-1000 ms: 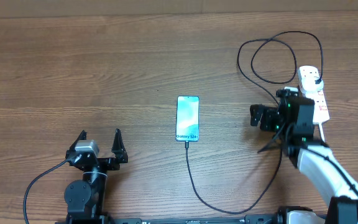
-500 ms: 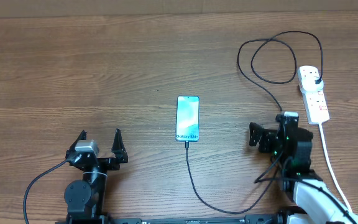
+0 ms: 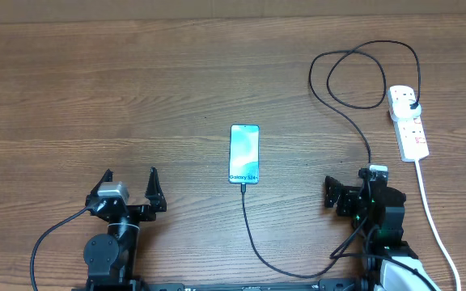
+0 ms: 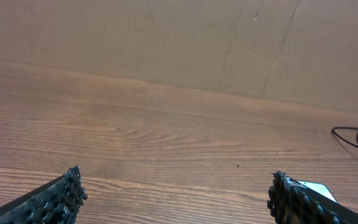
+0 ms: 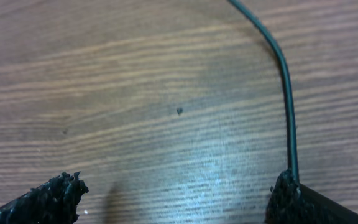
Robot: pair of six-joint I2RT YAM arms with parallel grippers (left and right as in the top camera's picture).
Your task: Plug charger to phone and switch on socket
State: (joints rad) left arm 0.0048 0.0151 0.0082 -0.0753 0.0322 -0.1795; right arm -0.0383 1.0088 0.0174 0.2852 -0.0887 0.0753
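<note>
Left gripper [image 3: 130,174] was seen raised well over the wooden table [image 3: 95,81], its jaws spread wide and nothing held. Only bare wood was shown between its fingers in the left wrist view. Ahead of it and well off to its right, the phone [image 3: 244,152] was laid flat with its light blue screen up, roughly midway between the two grippers.

The charger [image 3: 243,202] was seen meeting the phone's near short edge with its connector tip. From there the thin black cable was run back toward the robot, curved rightward and carried up past the right gripper [image 3: 349,179]. That gripper was likewise released, with its jaws fully apart and nothing grasped. In the right wrist view the cable was seen running down to the tip of its right finger — whether it touched could not be told.

Beyond this gripper the cable was looped, and its black plug was seated in the far end of the socket [image 3: 408,121]. The socket was laid ahead and to the right of the right gripper, apart from it. A white cord [image 3: 429,210] was trailed from the socket's near end back past the gripper's right side. Whether the red-marked switches were on could not be told.
</note>
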